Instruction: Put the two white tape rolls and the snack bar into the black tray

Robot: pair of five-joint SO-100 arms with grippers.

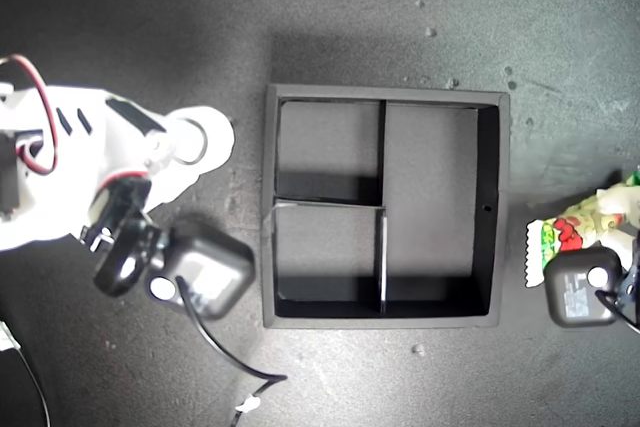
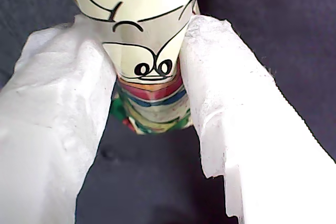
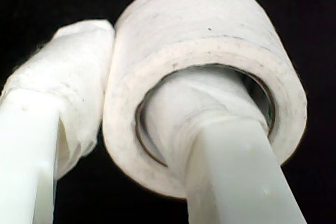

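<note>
Black and walled, the tray (image 1: 497,207) is sitting mid-desk (image 1: 330,17) in the exterior view, its three compartments showing only bare floor. At that view's left, my second gripper (image 3: 113,93) is clamping a white tape roll (image 3: 205,40), one jaw threaded through its centre hole and the other pressing its outer wall. At the exterior view's right edge, my first gripper (image 2: 149,69) is pinching the snack bar (image 2: 147,35) between its padded jaws, just outside the tray.

My first gripper (image 2: 149,98) clamps its white padded fingers (image 2: 58,114) onto the snack bar (image 2: 149,51).
</note>
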